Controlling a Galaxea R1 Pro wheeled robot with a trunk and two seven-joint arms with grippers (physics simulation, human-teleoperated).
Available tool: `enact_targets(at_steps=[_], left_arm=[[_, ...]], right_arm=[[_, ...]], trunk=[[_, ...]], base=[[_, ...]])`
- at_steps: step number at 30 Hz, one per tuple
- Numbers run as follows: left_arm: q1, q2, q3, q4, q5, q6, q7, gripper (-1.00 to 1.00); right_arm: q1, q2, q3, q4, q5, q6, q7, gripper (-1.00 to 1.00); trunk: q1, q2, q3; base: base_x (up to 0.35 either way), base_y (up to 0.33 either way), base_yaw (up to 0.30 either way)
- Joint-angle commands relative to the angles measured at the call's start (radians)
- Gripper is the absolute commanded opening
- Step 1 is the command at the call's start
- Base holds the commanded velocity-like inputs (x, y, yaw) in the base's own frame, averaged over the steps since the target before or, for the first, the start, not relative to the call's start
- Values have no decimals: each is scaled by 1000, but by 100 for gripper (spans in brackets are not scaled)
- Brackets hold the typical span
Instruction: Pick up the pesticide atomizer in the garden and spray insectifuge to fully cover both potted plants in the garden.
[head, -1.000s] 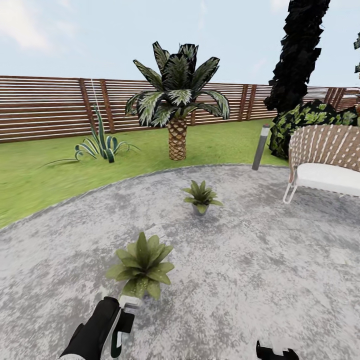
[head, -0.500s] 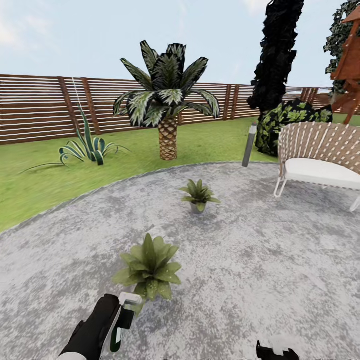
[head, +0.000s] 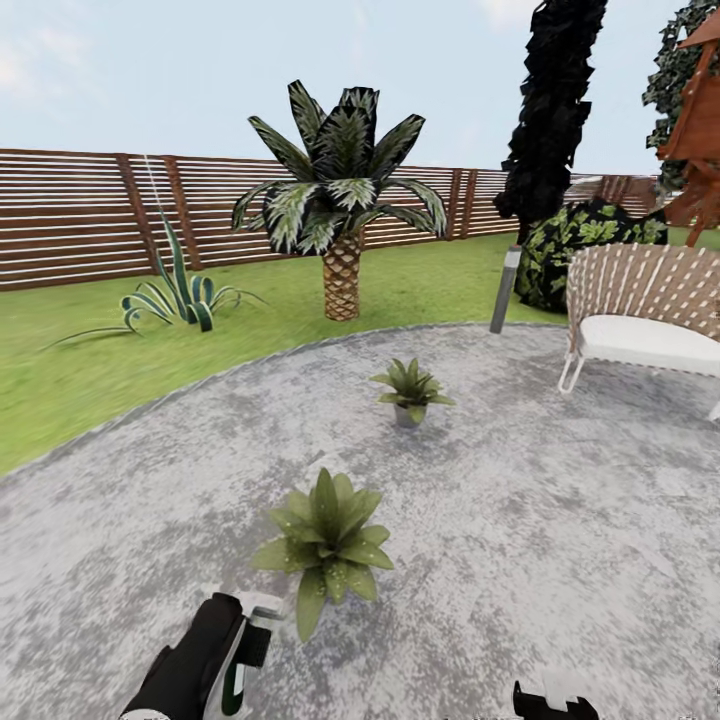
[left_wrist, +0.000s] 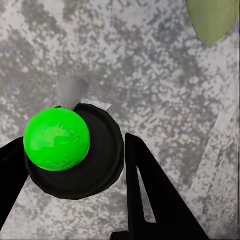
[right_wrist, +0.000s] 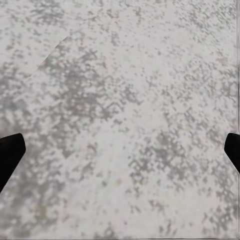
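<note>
Just ahead of the left gripper, on the grey paved patio, sits the nearer potted plant, one leaf drooping toward the claw. That claw is clamped on the pesticide atomizer; in the left wrist view black fingers flank its dark body, a bright green ball on top, pale nozzle poking forward. Farther beyond the claw stands the second potted plant, well apart from the first. Past it rise the palm, a grey bollard lamp and a woven chair off to the right. Low down, the right gripper hangs over bare paving, its fingertips spread wide apart, holding nothing.
</note>
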Motion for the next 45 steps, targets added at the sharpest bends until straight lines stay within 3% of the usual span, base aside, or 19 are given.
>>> enact_targets(at_steps=[1,3,5,6,7,9,10,12,13,20,31,34,37,39,43,45], left_arm=[[-3,0,4,0,-11,10,-11,-100],[-15,0,2,1,-10,89,-15,-100],[-27,1,-28,1,-9,132,-16,-100],[-30,2,-59,1,-9,146,-20,-100],[-34,17,-121,1,-8,162,-44,-100],[-37,50,-165,0,-8,170,-121,-100],[-38,68,-172,0,-8,169,-165,-100],[-39,136,-182,-4,-11,162,-332,-100],[-39,157,-183,-6,-12,160,-373,-100],[-38,205,-184,-12,-15,160,-414,-100],[-30,201,-195,-13,-53,156,-400,-100],[-25,206,-197,-13,-100,155,-401,-100],[-23,204,-197,-11,-124,155,-402,-100],[-22,199,-193,-4,-125,155,-404,-100],[-22,154,-190,1,-126,154,-405,-100],[-22,147,-192,1,-128,154,-404,-100]], right_arm=[[-1,1,-8,1,10,-3,-2,100],[-1,0,-8,1,10,-3,-3,100],[-1,0,-8,1,9,-2,-3,100],[-1,0,-9,1,9,-2,-3,100],[-1,0,-9,1,9,-2,-3,100],[-1,0,-9,1,9,-1,-3,100],[-1,0,-9,1,9,-2,-3,100],[-1,0,-8,1,9,-2,-3,100],[-1,0,-8,1,9,-2,-3,100],[-1,0,-8,1,9,-1,-4,100],[-1,0,-10,1,8,-1,-6,100],[-1,0,-10,1,8,-1,-6,100],[-1,0,-10,1,7,-1,-6,100],[-1,0,-10,1,7,-1,-6,100],[-1,0,-10,1,7,-1,-7,100],[-1,0,-10,1,7,-1,-7,100]], trunk=[[0,0,-1],[0,0,-1],[0,0,-1],[0,0,-1],[0,0,-1],[0,0,-1],[0,0,-1],[0,0,-1],[0,0,-1],[0,0,-1],[0,0,-1],[0,0,-1],[0,0,-1],[0,0,-1],[0,0,-1],[0,0,-1]], base=[[7,11,-250],[1,2,-284],[1,1,-289],[0,0,-290],[0,0,-291],[0,0,-292],[0,0,-269],[0,0,-109],[0,0,-33],[0,0,-6],[50,0,-109],[-38,0,-1],[-169,0,0],[-283,13,0],[-84,7,-37],[-14,1,-207]])
